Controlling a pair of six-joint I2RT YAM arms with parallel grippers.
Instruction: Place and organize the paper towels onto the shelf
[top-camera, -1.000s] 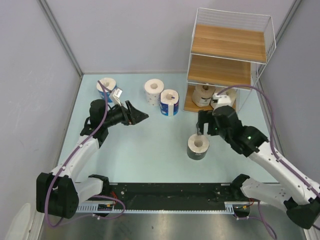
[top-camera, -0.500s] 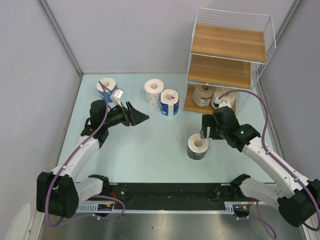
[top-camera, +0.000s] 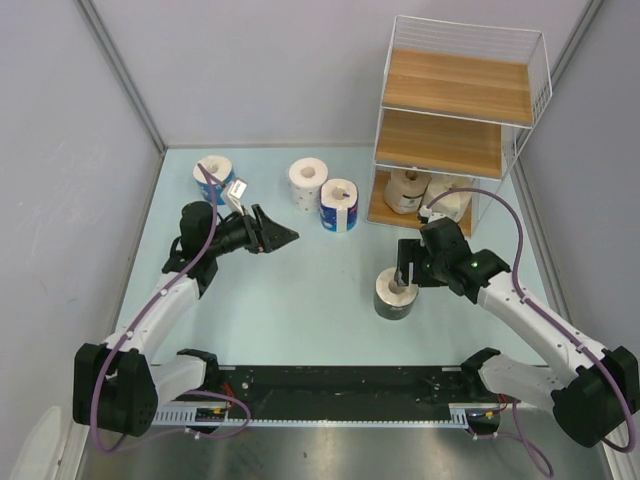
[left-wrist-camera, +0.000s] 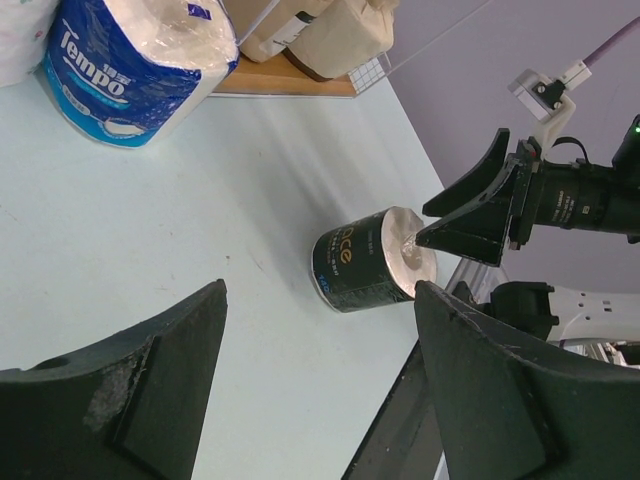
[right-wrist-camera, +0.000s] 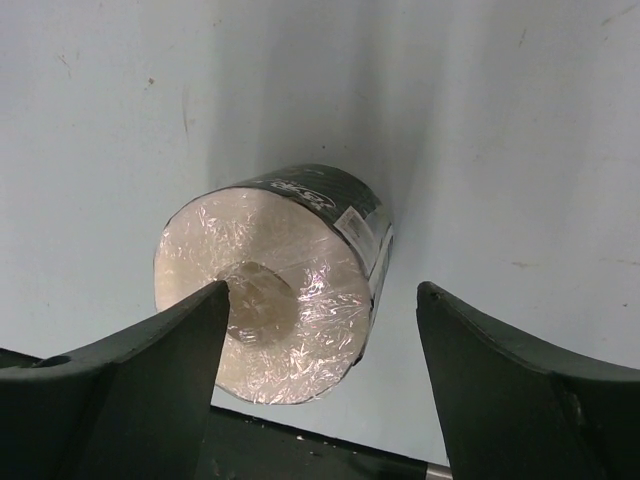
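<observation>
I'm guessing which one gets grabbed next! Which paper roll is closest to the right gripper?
The dark-wrapped roll: the only black one, standing alone right under the right gripper.

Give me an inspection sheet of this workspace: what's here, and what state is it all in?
Surface: pale blue table, nothing spilled.
Job's things: shelf upright; two pale rolls on its bottom board; dark roll, white roll and two blue rolls standing on the table.
Clutter: nothing seen.
Grippers: left gripper open, holding nothing; right gripper open over the dark roll.
Cables: purple cables loop along both arms, none seen caught.
Surroundings: grey walls on three sides.
</observation>
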